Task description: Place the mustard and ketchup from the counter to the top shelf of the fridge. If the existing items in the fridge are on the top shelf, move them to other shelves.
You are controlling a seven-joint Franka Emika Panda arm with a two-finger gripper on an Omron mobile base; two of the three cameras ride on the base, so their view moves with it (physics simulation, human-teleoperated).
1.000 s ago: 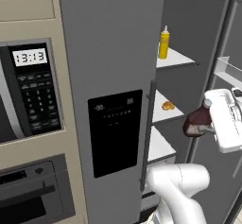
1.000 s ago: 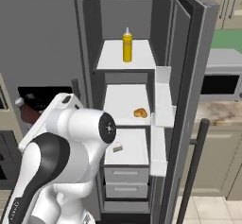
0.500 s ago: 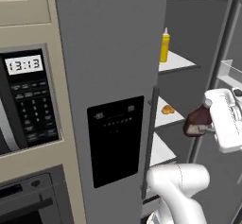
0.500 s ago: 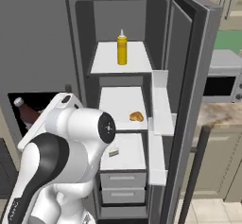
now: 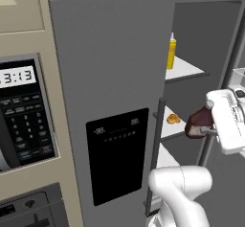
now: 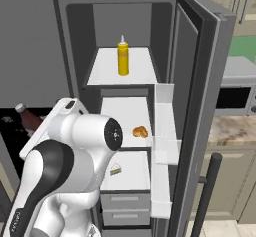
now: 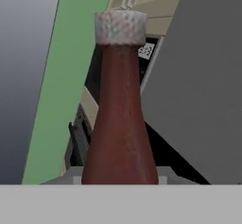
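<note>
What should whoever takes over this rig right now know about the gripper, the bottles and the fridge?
Gripper: shut on the ketchup, held outside the open fridge, about level with the middle shelf.
Mustard: already upright on the top shelf.
Existing items: bun on the middle shelf, wedge slice on the shelf below; neither is on the top shelf, so no moving needed.
Done: mustard placed, ketchup picked up.
Left: lift the ketchup onto the top shelf beside the mustard, release, withdraw.
</note>
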